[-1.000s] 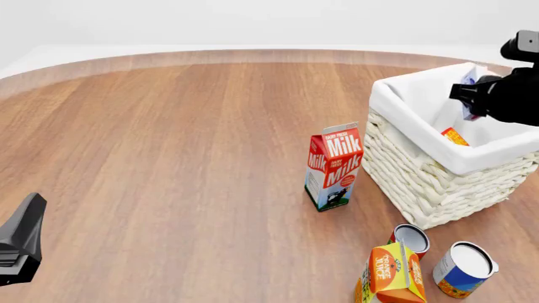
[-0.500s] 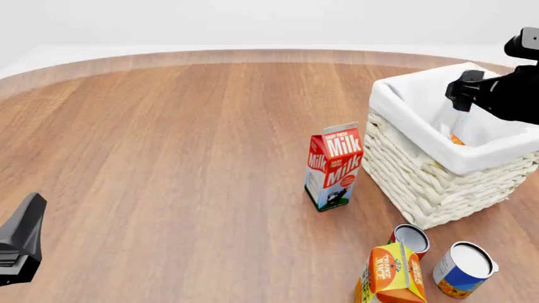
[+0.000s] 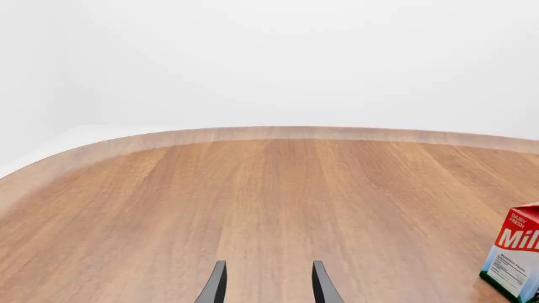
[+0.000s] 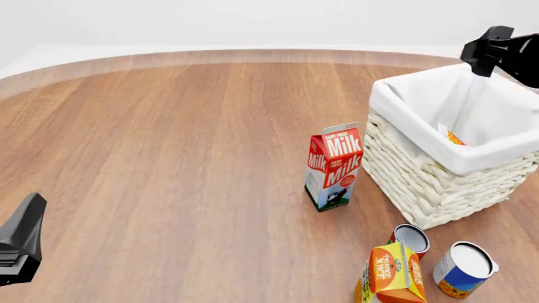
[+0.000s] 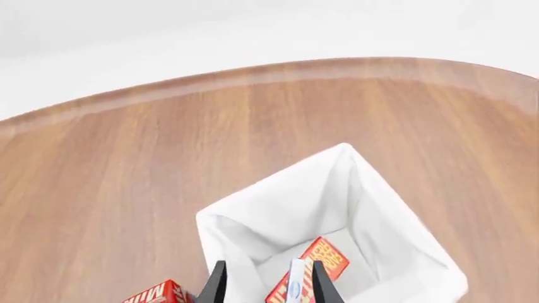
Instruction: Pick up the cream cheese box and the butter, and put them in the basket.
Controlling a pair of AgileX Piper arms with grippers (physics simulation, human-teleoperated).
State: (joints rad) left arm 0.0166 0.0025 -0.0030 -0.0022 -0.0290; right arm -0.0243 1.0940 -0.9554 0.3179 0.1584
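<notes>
Since a second ago the right gripper (image 4: 488, 53) has risen from inside the basket (image 4: 438, 183) to a spot above its far rim, and the white-and-blue box it held there is no longer between its fingers. From the right wrist its two fingers stand apart with nothing clamped between them. Below them, inside the basket's white liner (image 5: 354, 189), the butter (image 5: 313, 268) lies on the floor, partly cut off by the picture's edge, and the cream cheese box (image 5: 296, 281) stands on edge against it, showing only a thin white strip with a blue oval. From the front only an orange corner of the butter (image 4: 455, 138) and a sliver of white beside it peek over the near wall.

Just beside the basket's left wall stands the milk carton (image 4: 334, 167). Near the basket's front corner are two cans (image 4: 409, 240) (image 4: 465, 269) and a juice carton (image 4: 392, 274), the carton cropped at the bottom.

Well away from the basket, the left gripper (image 3: 266, 285) has its fingers apart over bare table (image 3: 269, 208); only their tips show.
</notes>
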